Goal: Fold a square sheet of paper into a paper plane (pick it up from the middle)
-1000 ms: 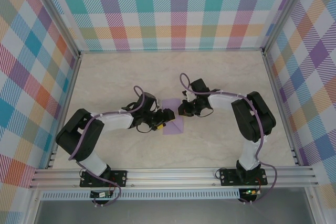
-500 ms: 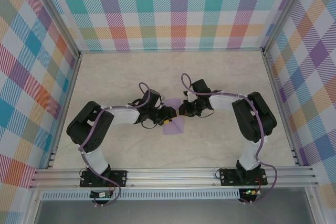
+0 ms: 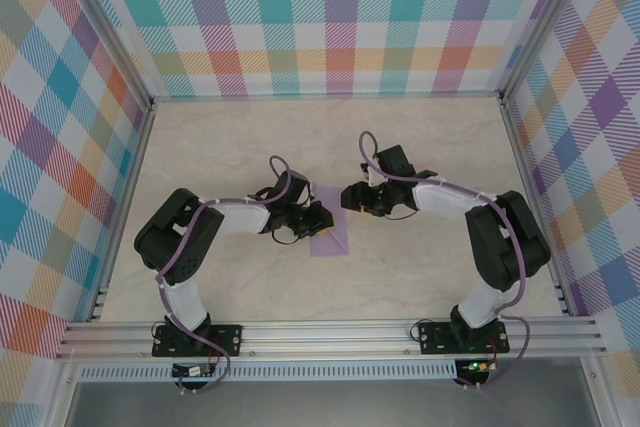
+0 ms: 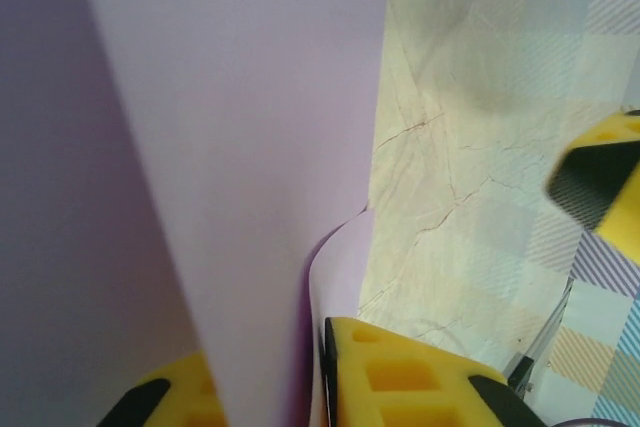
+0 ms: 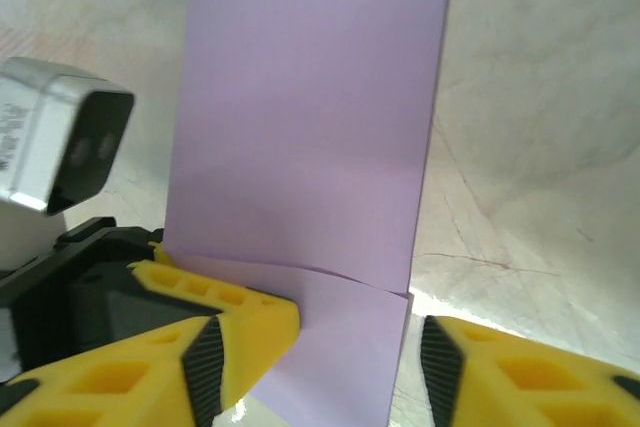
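The square sheet of paper [image 3: 331, 238] is lavender and lies folded over on the table between the two arms. It looks like a tall rectangle with a loose flap near its edge [image 5: 310, 147]. My left gripper [image 3: 319, 219] is closing on the flap at the paper's middle. Its yellow fingers [image 4: 410, 377] pinch the layers [image 4: 250, 167] between them. My right gripper [image 3: 351, 198] stands open at the sheet's upper right edge. Its fingers [image 5: 500, 372] straddle the near flap without touching it. The right gripper's middle point [image 5: 350, 347] lies over the paper.
The left arm's wrist camera [image 5: 60, 137] and black body sit close to the right gripper's left side. Bare marble tabletop [image 3: 430, 147] surrounds the paper. Checked walls [image 3: 330, 17] and a metal frame rail [image 3: 330, 332] bound the workspace.
The left gripper moved in and closed at the paper's middle. The right gripper opened, let go of the paper and drew slightly up and to the right.
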Motion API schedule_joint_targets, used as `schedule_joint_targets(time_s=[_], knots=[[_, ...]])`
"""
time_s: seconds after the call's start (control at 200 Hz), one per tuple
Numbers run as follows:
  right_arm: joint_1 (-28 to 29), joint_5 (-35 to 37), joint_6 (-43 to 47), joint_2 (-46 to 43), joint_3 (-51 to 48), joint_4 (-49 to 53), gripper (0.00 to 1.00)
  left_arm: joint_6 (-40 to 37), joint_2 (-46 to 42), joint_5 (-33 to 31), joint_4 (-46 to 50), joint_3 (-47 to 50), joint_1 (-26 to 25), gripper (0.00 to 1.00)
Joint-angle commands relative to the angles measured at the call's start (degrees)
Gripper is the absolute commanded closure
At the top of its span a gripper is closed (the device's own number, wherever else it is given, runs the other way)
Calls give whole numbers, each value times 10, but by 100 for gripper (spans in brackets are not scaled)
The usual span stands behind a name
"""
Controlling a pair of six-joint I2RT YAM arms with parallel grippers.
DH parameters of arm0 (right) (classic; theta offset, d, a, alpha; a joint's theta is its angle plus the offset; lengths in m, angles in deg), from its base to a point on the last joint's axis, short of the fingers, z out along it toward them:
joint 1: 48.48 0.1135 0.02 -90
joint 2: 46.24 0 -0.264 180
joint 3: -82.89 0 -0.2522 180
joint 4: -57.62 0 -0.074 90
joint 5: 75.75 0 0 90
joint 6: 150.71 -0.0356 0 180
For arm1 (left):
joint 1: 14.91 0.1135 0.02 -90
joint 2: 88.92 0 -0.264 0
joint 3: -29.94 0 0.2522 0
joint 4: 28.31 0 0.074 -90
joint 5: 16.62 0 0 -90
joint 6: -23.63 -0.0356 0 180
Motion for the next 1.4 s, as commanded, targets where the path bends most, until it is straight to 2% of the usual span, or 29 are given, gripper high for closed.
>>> schedule_joint_targets(time_s=[0.0, 0.095, 0.19, 0.31, 0.535, 0.715, 0.92, 1.02, 1.19, 1.395], knots=[[-4, 59, -10, -45, -9, 18, 35, -38, -15, -17, 50, -26, -4, 91], [-5, 102, -13, -81, -14, 38, 28, -70, -48, -57, 135, -47, -4, 92], [-5, 144, -17, -117, -18, 58, 23, -114, -87, -135, 288, -93, -4, 92], [-5, 189, -23, -159, -19, 86, 16, -149, -136, -223, 433, -146, -4, 92], [-5, 234, -27, -205, -18, 126, 13, -184, -199, -427, 629, -248, -6, 92], [-5, 243, -28, -212, -23, 132, 10, -186, -174, -620, 726, -310, -26, 92], [-5, 258, -36, -211, -27, 138, 7, -154, -66, -757, 788, -350, -68, 92], [-5, 268, -38, -211, -25, 144, 7, -143, -1, -767, 787, -363, -88, 92], [-7, 282, -42, -210, -21, 155, 7, -143, 90, -717, 730, -375, -122, 92], [-11, 294, -48, -214, -23, 167, 7, -134, 171, -678, 710, -415, -158, 91]])
